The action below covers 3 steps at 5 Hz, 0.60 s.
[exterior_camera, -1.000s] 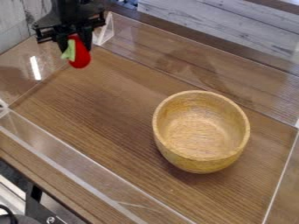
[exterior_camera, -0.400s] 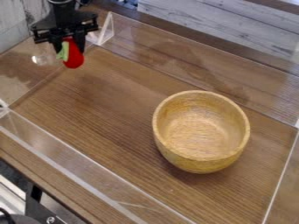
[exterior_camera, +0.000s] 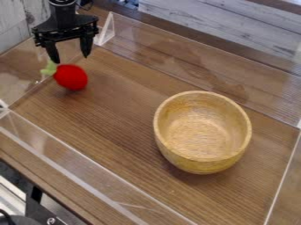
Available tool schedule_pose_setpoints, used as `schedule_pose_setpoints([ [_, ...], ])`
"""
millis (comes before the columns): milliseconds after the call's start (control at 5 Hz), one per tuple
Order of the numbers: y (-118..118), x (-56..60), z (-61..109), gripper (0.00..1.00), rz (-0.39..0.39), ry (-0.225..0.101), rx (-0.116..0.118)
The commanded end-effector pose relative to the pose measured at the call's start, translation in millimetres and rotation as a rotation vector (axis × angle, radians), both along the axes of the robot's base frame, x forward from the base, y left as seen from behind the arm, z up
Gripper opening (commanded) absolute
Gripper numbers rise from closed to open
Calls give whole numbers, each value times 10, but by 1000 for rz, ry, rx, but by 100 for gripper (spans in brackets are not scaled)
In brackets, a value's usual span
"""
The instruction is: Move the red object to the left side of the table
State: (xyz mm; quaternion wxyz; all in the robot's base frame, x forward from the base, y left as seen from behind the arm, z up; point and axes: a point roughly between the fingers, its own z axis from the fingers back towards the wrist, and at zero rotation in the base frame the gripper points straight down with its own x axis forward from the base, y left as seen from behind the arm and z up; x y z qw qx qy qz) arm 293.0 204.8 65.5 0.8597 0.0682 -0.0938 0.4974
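The red object [exterior_camera: 70,77], a small toy fruit with a green leafy end pointing left, lies on the brown wood-grain table [exterior_camera: 118,132] near its far left corner. My black gripper [exterior_camera: 63,43] hangs just above and behind it, pointing down. Its fingers [exterior_camera: 87,43] are spread open with nothing between them.
A round wooden bowl [exterior_camera: 203,131] stands on the right half of the table. Clear acrylic walls [exterior_camera: 59,151] edge the tabletop along the front, left and back. The left wall stands close beside the fruit.
The gripper held the red object above the table, sank a little leftward, then opened. The fruit now lies on the tabletop below the open fingers.
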Motion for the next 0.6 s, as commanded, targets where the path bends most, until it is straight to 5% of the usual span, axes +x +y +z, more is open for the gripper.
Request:
schedule_pose_setpoints([
  [0,-104,78,329,100,3,-44,4],
  [400,-262,174,708,100,9,-49,-74],
])
